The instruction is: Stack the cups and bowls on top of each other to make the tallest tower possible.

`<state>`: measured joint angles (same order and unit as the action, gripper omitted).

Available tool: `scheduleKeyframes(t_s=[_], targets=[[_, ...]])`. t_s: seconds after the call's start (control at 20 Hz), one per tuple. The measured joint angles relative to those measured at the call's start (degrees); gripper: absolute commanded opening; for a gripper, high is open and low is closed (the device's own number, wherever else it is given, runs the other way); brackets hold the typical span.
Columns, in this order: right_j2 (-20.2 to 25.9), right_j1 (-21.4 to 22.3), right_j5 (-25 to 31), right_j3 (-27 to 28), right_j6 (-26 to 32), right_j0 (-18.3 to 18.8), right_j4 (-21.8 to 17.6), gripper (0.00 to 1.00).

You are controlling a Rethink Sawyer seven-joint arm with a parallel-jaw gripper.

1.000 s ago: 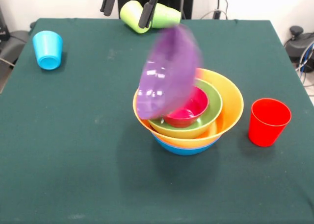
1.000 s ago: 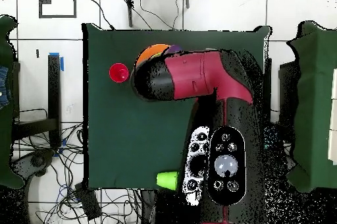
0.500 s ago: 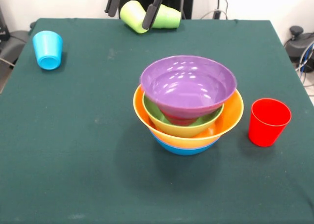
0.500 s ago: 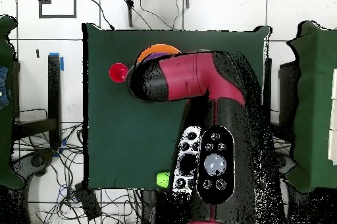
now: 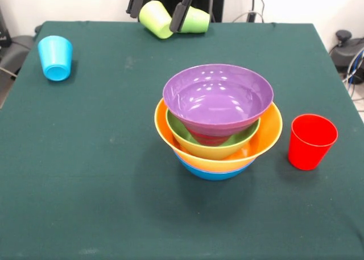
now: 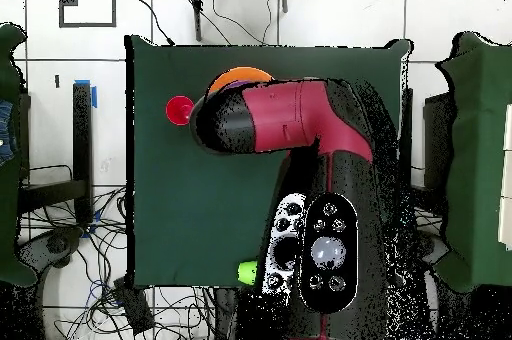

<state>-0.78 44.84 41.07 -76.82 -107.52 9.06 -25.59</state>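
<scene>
The tower (image 5: 218, 123) stands mid-table: a blue bowl (image 5: 216, 172) at the bottom, then the large orange bowl (image 5: 268, 133), a green bowl (image 5: 219, 148), a sliver of the small red bowl (image 5: 209, 138), and a purple bowl (image 5: 218, 98) upright on top. My gripper (image 5: 159, 7) is open and empty, high at the far edge, its fingers (image 5: 183, 9) in front of the lying yellow-green cup (image 5: 153, 18) and green cup (image 5: 197, 21). The red cup (image 5: 310, 140) stands right of the tower. The sky blue cup (image 5: 56, 57) is at the far left. A second purple bowl does not show.
In the overhead view the red arm (image 6: 295, 121) covers most of the tower; only an orange rim (image 6: 240, 75) shows, with the red cup (image 6: 179, 110) beside it and a yellow-green cup (image 6: 246, 272) near the robot's base. The green table (image 5: 85, 174) is bounded by its edges.
The purple bowl, tilted and blurred in the air a second ago, has landed upright on the tower and lies still. The gripper's tips have moved slightly to the right.
</scene>
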Motion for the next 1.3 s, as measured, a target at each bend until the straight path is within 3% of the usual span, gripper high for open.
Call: scheduleKeyframes(t_s=[0.5, 0.7, 1.0, 1.3], targets=[[-0.14, 0.11, 0.0, -0.03, 0.0, 0.58, 2.63, 1.0], [0.65, 1.12, -0.36, -1.18, 0.0, 2.5, 5.03, 1.0], [2.84, 5.03, -2.32, -7.65, 0.0, 8.08, 11.07, 1.0], [6.77, 8.44, -8.03, -17.23, 0.0, 16.47, 16.17, 1.0]])
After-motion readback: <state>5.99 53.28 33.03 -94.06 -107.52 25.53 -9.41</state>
